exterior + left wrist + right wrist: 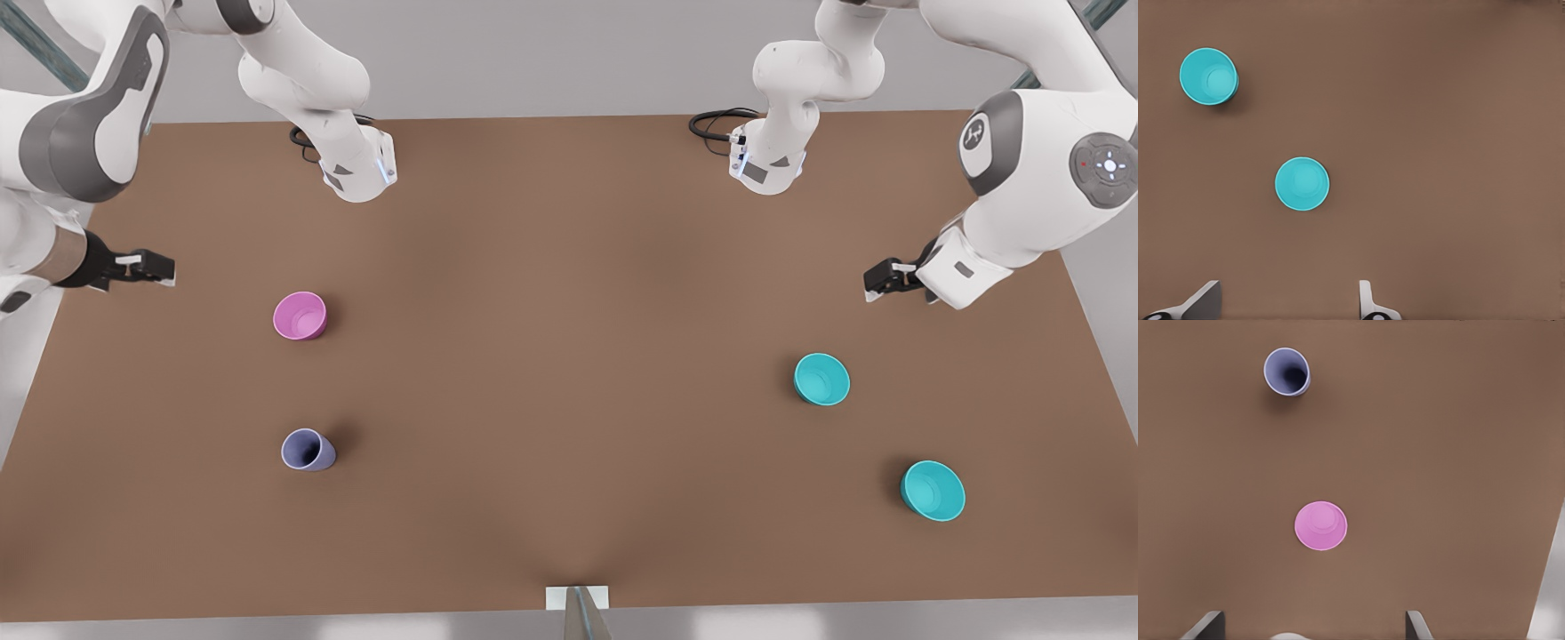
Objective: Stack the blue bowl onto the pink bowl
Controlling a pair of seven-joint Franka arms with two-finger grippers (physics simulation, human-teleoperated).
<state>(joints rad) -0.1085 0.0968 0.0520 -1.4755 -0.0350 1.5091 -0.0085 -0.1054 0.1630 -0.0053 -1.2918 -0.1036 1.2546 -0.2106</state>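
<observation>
The pink bowl (300,316) (1321,525) stands upright on the brown table (569,356) at the front view's left. The blue bowl (821,380) (1302,184) stands upright at the front view's right. My left gripper (882,283) (1288,303) hovers above the table behind the blue bowl, open and holding nothing. Over the table's edge at the front view's left, behind the pink bowl, my right gripper (153,267) (1313,627) hangs open with nothing between its fingers. Both bowls are far apart, and neither gripper touches a bowl.
A second, slightly wider teal bowl (933,491) (1209,76) sits nearer the front edge at the front view's right. A lavender cup (308,450) (1287,372) stands in front of the pink bowl. A small white bracket (578,597) sits at the table's front edge.
</observation>
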